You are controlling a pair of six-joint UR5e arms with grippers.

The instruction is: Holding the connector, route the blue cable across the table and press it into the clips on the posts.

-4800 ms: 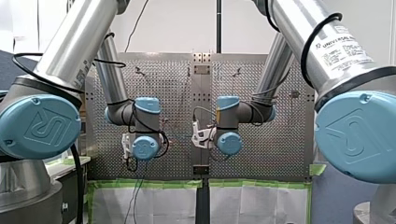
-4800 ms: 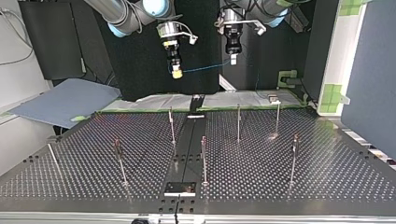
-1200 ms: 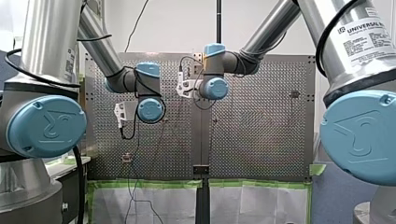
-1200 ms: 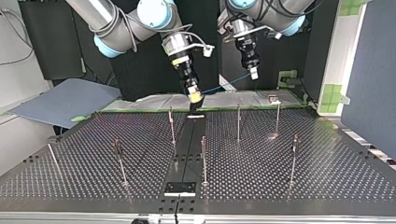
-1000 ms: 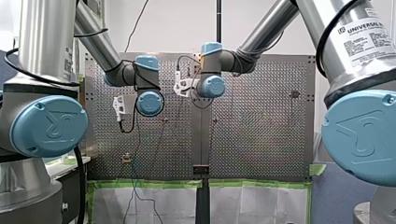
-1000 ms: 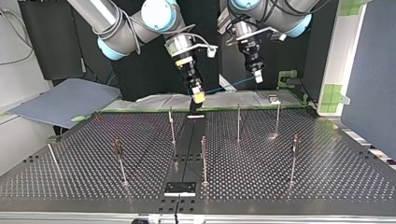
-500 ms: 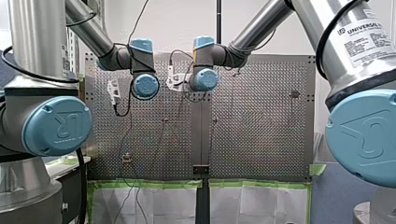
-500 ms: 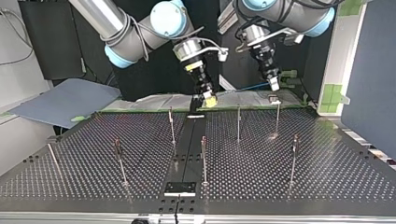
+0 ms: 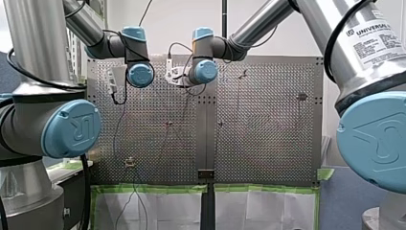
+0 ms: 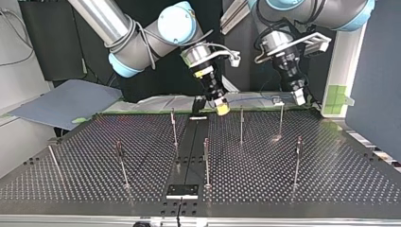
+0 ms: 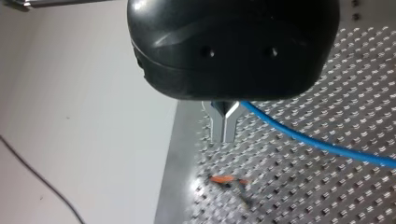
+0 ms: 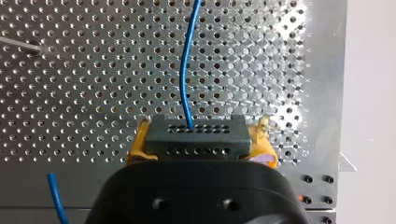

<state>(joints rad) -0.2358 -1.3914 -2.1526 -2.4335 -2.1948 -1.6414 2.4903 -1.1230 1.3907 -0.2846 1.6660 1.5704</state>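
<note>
Blue cable (image 11: pixel 322 147), left wrist view: pinched between my left gripper's (image 11: pixel 223 135) metal fingers (image 11: pixel 217 123). Right wrist view: my right gripper's (image 12: pixel 200 140) yellow pads (image 12: pixel 138 145) clamp the connector (image 12: pixel 196 129), cable rising from it. Top view: both grippers hang over the table's (image 10: pixel 94 156) far edge

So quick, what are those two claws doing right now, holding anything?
Left gripper: shut on the blue cable.
Right gripper: shut on the black connector.
</note>
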